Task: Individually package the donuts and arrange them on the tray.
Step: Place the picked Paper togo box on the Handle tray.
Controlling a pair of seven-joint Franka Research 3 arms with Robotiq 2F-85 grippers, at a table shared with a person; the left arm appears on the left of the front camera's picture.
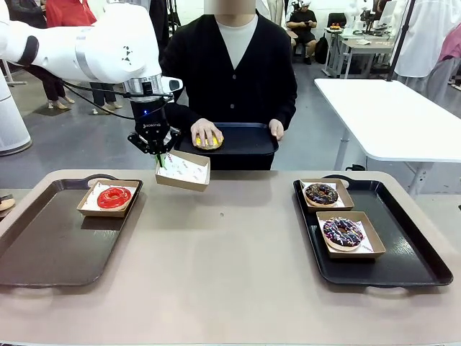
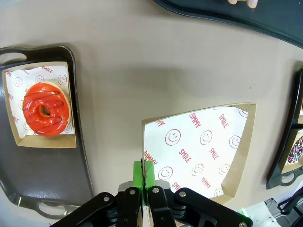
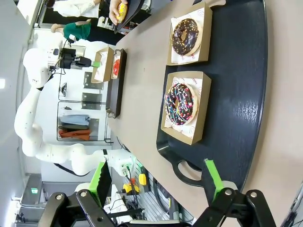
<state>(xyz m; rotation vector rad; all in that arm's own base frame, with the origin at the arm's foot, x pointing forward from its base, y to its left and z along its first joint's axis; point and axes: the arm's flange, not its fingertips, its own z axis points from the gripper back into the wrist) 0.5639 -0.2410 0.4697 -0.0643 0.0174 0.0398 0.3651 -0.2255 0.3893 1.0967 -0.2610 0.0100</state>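
My left gripper [image 1: 161,153] is shut on the rim of an empty cardboard box [image 1: 183,171] lined with smiley paper, holding it tilted above the table's far side. In the left wrist view the gripper [image 2: 146,174] pinches the edge of that box [image 2: 203,151]. The red donut [image 1: 114,197] sits boxed on the left tray [image 1: 43,252]. The chocolate donut [image 1: 321,193] and the sprinkled purple donut [image 1: 343,232] lie boxed on the right tray [image 1: 410,252]. The person's hand rests on the yellow donut [image 1: 208,140] on a held tray [image 1: 248,140]. My right gripper [image 3: 157,182] is open off the near side of the right tray.
The person stands at the far edge holding the small dark tray with one hand. The tan tabletop [image 1: 223,259] lies bare between the two big trays. A white table [image 1: 389,108] stands behind at the right.
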